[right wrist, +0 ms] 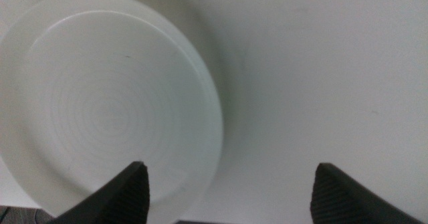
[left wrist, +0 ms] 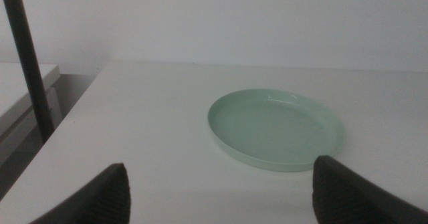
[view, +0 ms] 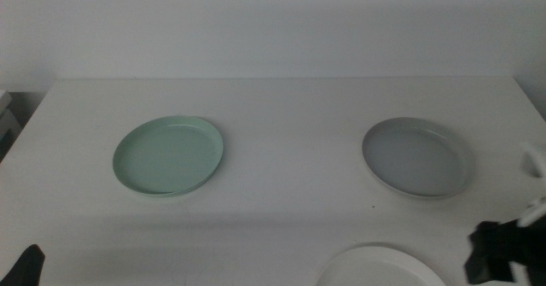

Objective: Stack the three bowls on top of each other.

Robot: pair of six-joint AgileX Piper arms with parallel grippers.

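Observation:
Three bowls lie apart on the white table. The mint green bowl (view: 168, 156) (left wrist: 275, 128) is at the left. At the right sits the grey bowl (view: 417, 157). Only part of the white bowl (view: 380, 267) (right wrist: 100, 97) shows at the near edge, right of centre. My right gripper (view: 499, 252) (right wrist: 231, 190) hovers open above the white bowl's right rim, one jaw over the bowl and one over bare table. My left gripper (view: 26, 267) (left wrist: 221, 190) waits open at the near left corner, short of the green bowl, with nothing between its jaws.
A white wall runs behind the table (view: 290, 107). A dark pole (left wrist: 27, 57) and a low white shelf stand beyond the table's left edge.

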